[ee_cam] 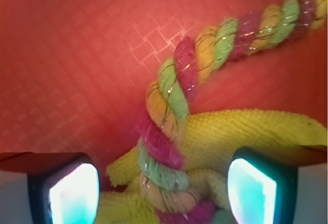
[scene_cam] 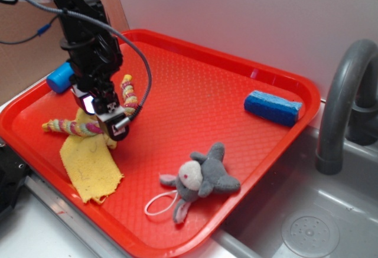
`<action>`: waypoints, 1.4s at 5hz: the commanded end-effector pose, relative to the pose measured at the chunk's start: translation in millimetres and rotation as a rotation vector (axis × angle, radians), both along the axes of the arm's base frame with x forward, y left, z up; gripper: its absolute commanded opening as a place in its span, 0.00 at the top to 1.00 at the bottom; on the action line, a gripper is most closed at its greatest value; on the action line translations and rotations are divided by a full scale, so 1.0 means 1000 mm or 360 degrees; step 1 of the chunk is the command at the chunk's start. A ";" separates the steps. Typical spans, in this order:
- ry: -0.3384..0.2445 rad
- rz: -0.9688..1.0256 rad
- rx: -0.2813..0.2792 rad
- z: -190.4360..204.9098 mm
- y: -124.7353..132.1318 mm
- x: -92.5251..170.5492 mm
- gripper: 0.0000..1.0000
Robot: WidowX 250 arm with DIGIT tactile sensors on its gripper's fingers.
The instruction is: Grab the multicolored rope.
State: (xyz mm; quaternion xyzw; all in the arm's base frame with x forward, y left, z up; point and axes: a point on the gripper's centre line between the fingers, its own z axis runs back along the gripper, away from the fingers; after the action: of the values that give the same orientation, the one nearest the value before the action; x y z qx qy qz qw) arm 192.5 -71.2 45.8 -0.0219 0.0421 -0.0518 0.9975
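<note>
Wrist view: gripper spread, seemingly untouching, astride multicolored rope over yellow cloth.

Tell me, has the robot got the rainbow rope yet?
Almost. Done: the pincer is down over the multicolored rope, which lies partly on the yellow cloth on the red tray. In hand: its fingers sit open on either side of the rope. Left: squeeze shut and lift.

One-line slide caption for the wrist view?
Open end effector straddles the multicolored rope lying across a yellow cloth.
</note>
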 end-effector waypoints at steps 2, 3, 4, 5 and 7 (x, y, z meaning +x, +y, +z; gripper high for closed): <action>-0.0009 -0.0063 0.0023 -0.007 -0.008 -0.002 1.00; 0.0008 -0.0048 0.0002 -0.009 -0.006 -0.002 1.00; -0.0006 -0.0010 0.0005 0.003 0.000 0.000 1.00; -0.0107 0.0187 -0.0138 0.053 0.019 0.005 1.00; -0.0192 0.0272 -0.0088 0.154 0.039 0.022 1.00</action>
State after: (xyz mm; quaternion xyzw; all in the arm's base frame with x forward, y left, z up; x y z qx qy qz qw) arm 212.5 -34.6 188.6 -0.0475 0.0092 0.0238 0.9985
